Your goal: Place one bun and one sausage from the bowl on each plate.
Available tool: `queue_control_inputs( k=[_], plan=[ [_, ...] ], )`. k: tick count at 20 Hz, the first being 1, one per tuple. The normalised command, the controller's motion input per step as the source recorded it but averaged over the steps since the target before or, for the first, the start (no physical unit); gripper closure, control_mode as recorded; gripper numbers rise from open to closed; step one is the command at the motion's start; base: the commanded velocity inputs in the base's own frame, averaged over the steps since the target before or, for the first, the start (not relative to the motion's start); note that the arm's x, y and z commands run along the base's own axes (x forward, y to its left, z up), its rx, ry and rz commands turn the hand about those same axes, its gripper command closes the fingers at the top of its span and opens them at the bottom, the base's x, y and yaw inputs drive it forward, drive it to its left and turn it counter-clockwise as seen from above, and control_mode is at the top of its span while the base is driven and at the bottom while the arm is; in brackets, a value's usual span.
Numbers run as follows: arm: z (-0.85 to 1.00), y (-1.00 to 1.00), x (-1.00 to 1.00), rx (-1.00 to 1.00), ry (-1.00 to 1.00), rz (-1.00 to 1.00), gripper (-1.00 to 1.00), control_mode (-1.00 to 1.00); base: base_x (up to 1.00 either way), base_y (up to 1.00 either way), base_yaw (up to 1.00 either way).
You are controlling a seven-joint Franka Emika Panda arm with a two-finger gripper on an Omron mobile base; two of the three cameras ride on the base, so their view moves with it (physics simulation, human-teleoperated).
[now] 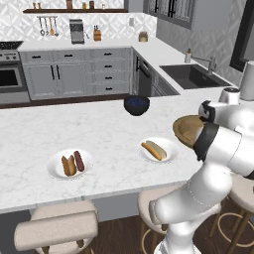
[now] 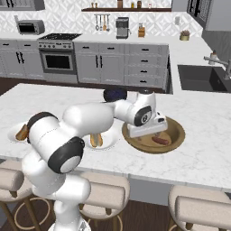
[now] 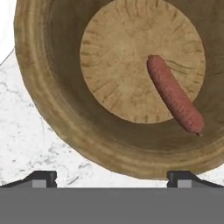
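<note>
Left plate (image 1: 53,171) already has a bun (image 1: 68,165) plus sausage (image 1: 79,160), so that one looks done. Next plate (image 1: 171,147) holds just a bun (image 1: 154,150), needs a sausage. Gripper (image 3: 112,177) hangs over the wooden bowl (image 3: 52,113) at the right, jaws wide apart, holding nothing, likely lined up for the pick. Last sausage (image 3: 175,95) lies diagonally on the bowl floor, ahead of the fingertips (image 3: 42,176) and off toward the right one, not between them yet.

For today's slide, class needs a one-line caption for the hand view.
Open hand above the wooden bowl, one sausage left inside.
</note>
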Motion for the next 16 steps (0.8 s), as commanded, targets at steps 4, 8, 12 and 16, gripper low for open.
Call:
queue_control_inputs(
  k=[4,8,12,16],
  plan=[
    [-0.21,-0.44,0.51,0.00,0.06,0.06,-1.00,-1.00,0.00,0.00,0.00],
    [-0.37,-0.35,0.16,0.00,0.03,0.07,-1.00,-1.00,0.00,0.00,0.00],
    [-0.50,-0.11,0.00,0.00,0.00,0.08,-1.00,-1.00,0.00,0.00,0.00],
    [-0.47,0.00,0.03,0.00,0.01,0.08,-1.00,-1.00,0.00,0.00,0.00]
  ],
)
